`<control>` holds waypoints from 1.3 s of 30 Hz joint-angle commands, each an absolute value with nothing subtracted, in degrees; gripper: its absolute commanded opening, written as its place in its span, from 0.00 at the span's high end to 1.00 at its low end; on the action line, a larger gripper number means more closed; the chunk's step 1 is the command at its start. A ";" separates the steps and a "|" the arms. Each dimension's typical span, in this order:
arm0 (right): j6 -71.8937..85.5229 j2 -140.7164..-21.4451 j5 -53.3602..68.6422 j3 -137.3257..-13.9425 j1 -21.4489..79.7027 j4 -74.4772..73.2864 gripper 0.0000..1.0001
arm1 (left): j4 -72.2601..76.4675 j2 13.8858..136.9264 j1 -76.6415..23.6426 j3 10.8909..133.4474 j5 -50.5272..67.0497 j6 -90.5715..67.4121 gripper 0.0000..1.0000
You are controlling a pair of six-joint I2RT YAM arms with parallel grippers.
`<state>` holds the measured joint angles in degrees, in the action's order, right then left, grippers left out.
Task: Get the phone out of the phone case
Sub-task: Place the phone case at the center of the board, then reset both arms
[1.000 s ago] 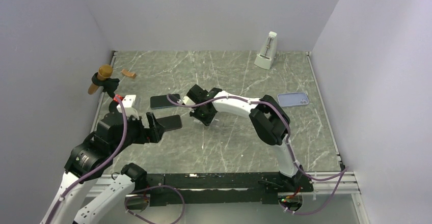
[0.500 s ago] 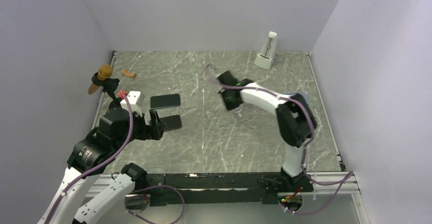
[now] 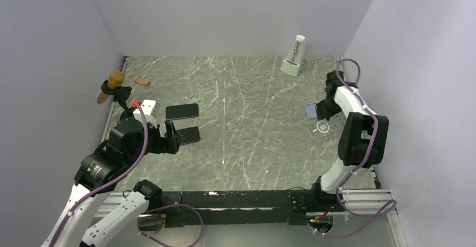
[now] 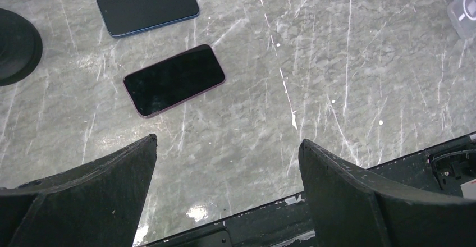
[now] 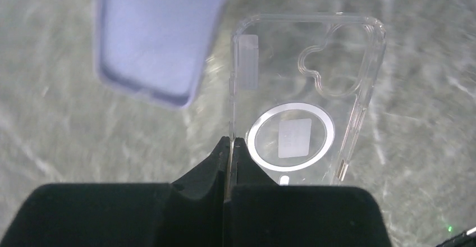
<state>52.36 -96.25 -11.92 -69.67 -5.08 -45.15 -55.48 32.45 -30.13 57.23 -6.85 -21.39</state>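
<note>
**A:** Can barely spot the lavender phone case [image 3: 310, 110] from above, mostly tucked behind the right arm [image 3: 359, 137].

**B:** Blurry on the right wrist cam too, chopped off at the top edge. Can't see the near end of the clear case [image 5: 309, 90], buried behind the right pincer [image 5: 229, 141].

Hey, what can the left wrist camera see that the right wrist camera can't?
Only the left wrist view shows the blue-edged phone, the pink-edged phone, a black disc and the open left gripper. Only the right wrist view clearly shows the right gripper, shut on an edge of the clear case. Both views show the clear case, the lavender case and the marble table.
</note>
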 commanded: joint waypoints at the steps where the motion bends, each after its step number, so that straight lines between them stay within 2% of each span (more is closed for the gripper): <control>1: 65.06 -97.63 -11.58 -69.36 -10.98 -52.79 1.00 | -53.43 32.24 -29.97 59.03 -7.47 -19.43 0.01; 5: 66.67 -97.83 -9.95 -66.93 -14.79 -47.30 1.00 | -53.79 31.79 -29.96 59.00 -7.18 -19.79 0.01; 11: 67.63 -103.35 -12.57 -69.62 -15.55 -45.88 1.00 | -54.38 31.40 -29.97 59.40 -6.40 -20.48 0.01; 12: 67.38 -103.93 -13.26 -70.01 -15.53 -45.58 0.97 | -54.39 31.42 -29.93 59.45 -6.14 -20.48 0.01; 15: 65.89 -104.35 -13.91 -71.60 -15.54 -46.34 0.72 | -54.56 31.51 -29.97 59.47 -5.56 -20.64 0.01; 18: 62.28 -101.41 -14.75 -71.33 -14.93 -46.85 0.37 | -54.42 31.50 -29.96 59.18 -5.05 -21.18 0.01; 19: 60.97 -99.78 -15.32 -70.92 -14.65 -47.22 0.29 | -54.26 31.51 -29.97 59.09 -4.86 -21.49 0.01; 21: 56.35 -95.47 -15.32 -68.95 -13.89 -46.81 0.18 | -53.92 31.41 -29.95 58.75 -4.17 -21.82 0.01; 26: 41.19 -85.74 -10.50 -66.14 -6.43 -47.47 0.02 | -51.64 31.34 -29.94 56.90 -3.38 -23.63 0.01; 29: 33.93 -78.79 -10.55 -64.67 5.69 -48.78 0.00 | -49.08 29.98 -29.97 55.39 -4.48 -25.82 0.01; 32: 30.40 -66.96 -6.05 -60.76 13.50 -47.19 0.00 | -47.91 28.11 -29.96 54.69 -6.94 -29.27 0.01; 36: 31.72 -49.97 3.86 -53.66 15.95 -42.96 0.00 | -46.47 24.34 -29.95 52.77 -9.19 -33.96 0.01; 39: 34.67 -41.16 4.40 -51.71 15.98 -44.28 0.00 | -45.62 20.30 -29.97 50.77 -11.83 -38.82 0.01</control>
